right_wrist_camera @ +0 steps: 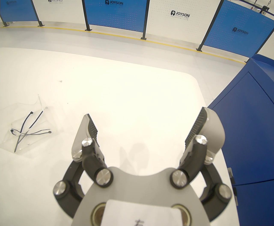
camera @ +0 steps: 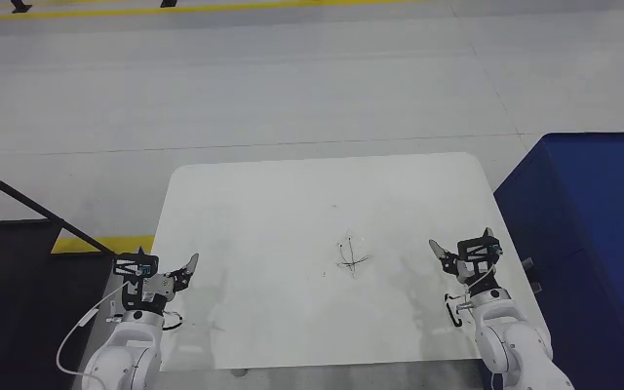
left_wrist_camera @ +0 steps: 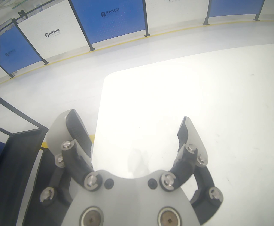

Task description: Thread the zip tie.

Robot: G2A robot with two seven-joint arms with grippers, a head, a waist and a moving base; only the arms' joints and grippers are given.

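Black zip ties on a clear plastic bag just right of the white table's middle, well apart from the 2 grippers, left gripper over the left edge, jaws wide, right gripper inside the right edge near a blue cabinet, jaws wide.

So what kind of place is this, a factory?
Probably a robot lab or test hall: blue and white partition panels fence off a pale floor with a yellow line, and a white table stands there.

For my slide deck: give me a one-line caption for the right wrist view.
Open right gripper hovers over the white table, with the black zip ties lying untouched off to one side.
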